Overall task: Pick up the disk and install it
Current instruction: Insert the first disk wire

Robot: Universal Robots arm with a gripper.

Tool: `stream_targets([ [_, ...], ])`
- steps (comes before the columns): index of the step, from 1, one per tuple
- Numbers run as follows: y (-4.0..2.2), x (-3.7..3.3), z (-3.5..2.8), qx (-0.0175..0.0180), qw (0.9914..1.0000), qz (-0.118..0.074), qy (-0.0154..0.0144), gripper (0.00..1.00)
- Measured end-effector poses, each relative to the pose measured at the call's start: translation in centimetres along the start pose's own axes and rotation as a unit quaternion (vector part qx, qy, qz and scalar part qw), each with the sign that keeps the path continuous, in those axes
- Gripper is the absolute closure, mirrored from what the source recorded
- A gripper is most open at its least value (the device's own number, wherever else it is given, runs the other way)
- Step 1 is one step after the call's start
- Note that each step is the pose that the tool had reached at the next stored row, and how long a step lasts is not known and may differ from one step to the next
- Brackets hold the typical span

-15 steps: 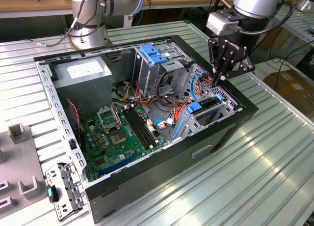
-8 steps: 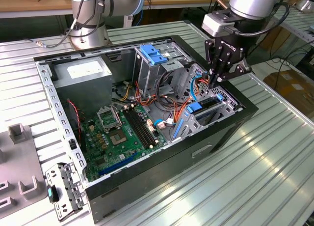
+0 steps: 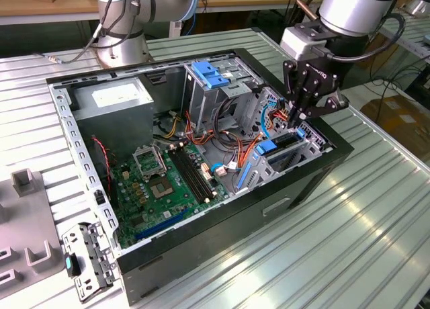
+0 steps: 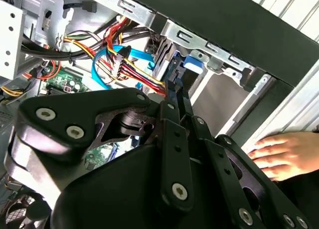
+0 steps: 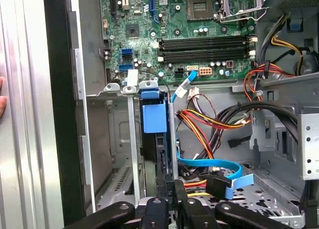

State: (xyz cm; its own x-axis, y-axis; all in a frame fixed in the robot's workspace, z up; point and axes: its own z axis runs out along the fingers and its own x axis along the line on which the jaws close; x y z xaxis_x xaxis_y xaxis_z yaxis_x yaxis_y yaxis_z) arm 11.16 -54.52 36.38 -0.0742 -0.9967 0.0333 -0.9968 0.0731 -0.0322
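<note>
The disk (image 3: 285, 140) stands on edge in the drive bay (image 3: 316, 144) at the corner of the open computer case (image 3: 201, 255), toward the exterior view's right. Its blue bracket (image 3: 267, 146) shows at the end that faces the motherboard. My gripper (image 3: 296, 124) reaches down into the bay from above, its fingers closed on the disk's upper edge. In the first wrist view the disk (image 5: 160, 157) runs down between the bay's metal rails to my gripper (image 5: 169, 201), with the blue bracket (image 5: 152, 117) at its far end. The second wrist view has the gripper (image 4: 175, 87) pinched beside the bracket (image 4: 192, 64).
Red, yellow and blue cables (image 3: 252, 144) lie bundled right beside the bay. A tall cage with a blue handle (image 3: 211, 74) and a grey box (image 3: 117, 97) stand deeper in the case, near the motherboard (image 3: 164, 185). A person's hand (image 4: 284, 154) rests on the table just outside the case wall.
</note>
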Motion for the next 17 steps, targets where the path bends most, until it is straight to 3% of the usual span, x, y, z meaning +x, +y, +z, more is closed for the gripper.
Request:
stream_targets([
  [5,0.27,0.0,0.72,0.0024,0.99998,-0.006,-0.0023,0.83],
  [9,0.5,0.01,1.16,0.0141,0.99988,-0.006,-0.0031,0.83],
  [17,0.59,0.1,1.37,0.0141,0.99988,-0.005,-0.0032,0.83],
])
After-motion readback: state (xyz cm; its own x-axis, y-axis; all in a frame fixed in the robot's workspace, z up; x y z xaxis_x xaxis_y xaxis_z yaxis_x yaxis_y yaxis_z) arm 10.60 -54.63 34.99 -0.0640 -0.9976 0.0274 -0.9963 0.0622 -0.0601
